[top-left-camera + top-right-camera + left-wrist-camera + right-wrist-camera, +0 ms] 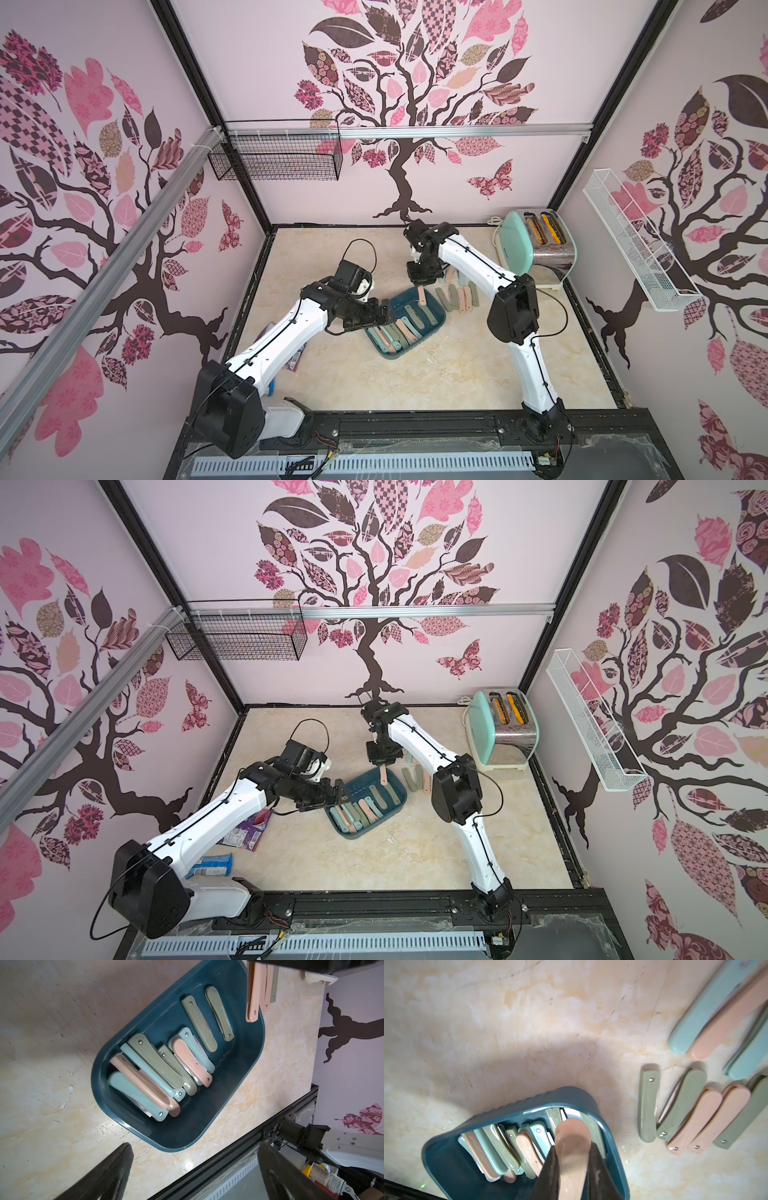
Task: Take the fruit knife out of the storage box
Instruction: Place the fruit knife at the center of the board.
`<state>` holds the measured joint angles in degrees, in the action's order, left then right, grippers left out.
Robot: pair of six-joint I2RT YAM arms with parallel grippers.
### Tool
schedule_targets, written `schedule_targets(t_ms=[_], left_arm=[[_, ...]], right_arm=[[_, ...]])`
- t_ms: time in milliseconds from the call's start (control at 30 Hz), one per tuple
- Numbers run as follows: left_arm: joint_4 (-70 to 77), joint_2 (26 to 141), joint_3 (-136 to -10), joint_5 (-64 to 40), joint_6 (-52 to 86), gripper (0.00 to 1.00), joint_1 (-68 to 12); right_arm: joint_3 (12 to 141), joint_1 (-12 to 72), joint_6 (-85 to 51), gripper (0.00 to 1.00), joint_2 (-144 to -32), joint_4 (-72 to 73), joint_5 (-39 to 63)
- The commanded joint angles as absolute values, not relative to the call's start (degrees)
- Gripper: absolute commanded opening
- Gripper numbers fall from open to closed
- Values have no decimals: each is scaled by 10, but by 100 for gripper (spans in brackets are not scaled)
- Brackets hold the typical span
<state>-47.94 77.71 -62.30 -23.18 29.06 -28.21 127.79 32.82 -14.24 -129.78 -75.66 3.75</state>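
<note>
1. Right gripper: jaws clamped on the pink fruit knife, which hangs upright from them
2. Fruit knife location: over the far side of the storage box; contact between its lower tip and the box cannot be determined
3. Left gripper: jaws spread wide, holding nothing, positioned at the box's left side
4. Other folded knives lie inside the box; a row of knives lies on the table beside it
</note>
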Motion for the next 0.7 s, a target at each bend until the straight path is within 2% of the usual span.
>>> schedule_targets(t_ms=[0, 400, 667], left_arm=[[-461, 797, -654, -243, 296, 98, -281], [-457, 861, -706, -255, 301, 98, -292], [-454, 879, -706, -258, 302, 98, -292]], right_arm=[[1309, 304, -157, 11, -1289, -768, 47], [1449, 229, -166, 12, -1409, -756, 54], [1456, 223, -150, 15, -1462, -713, 50]])
